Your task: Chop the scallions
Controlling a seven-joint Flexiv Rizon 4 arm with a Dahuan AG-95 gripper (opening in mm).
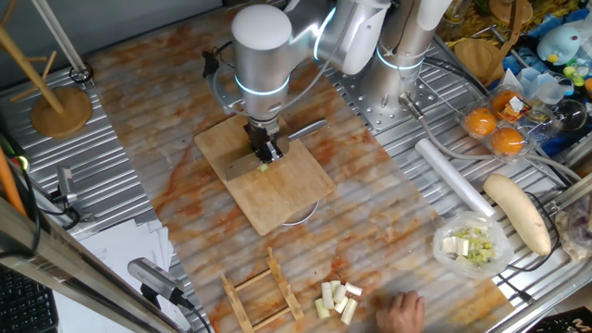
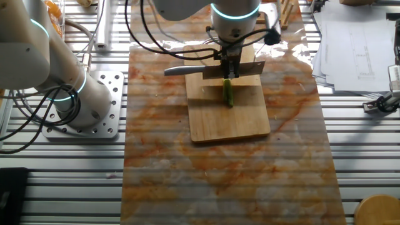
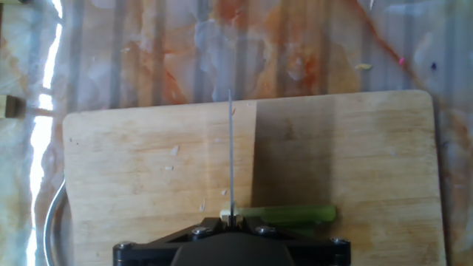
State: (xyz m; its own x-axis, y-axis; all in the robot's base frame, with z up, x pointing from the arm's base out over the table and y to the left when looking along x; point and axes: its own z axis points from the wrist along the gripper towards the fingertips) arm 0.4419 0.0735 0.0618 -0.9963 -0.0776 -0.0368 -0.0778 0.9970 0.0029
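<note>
In one fixed view we see the gripper (image 1: 265, 148) low over the wooden cutting board (image 1: 277, 199). It holds a knife (image 1: 305, 129) whose handle sticks out to the side. A tiny green bit of the scallions (image 1: 264, 167) peeks out right under the gripper. Far from the board lie pale chunks (image 1: 337, 301), a bowl (image 1: 474, 247) of cut bits and two oranges (image 1: 494, 130).

In the other fixed view we see the gripper (image 2: 230, 67) closed tight around the knife (image 2: 212, 70). The flat blade lies across the far end of the cutting board (image 2: 228, 122). The scallions (image 2: 229, 93) are one short green stalk on the board, with one end touching the blade.

In the hand view we see the knife (image 3: 230, 159) edge-on, like a thin line. The scallions (image 3: 284, 215) lie flat on the cutting board (image 3: 148, 170), and the blade meets the pale end.
</note>
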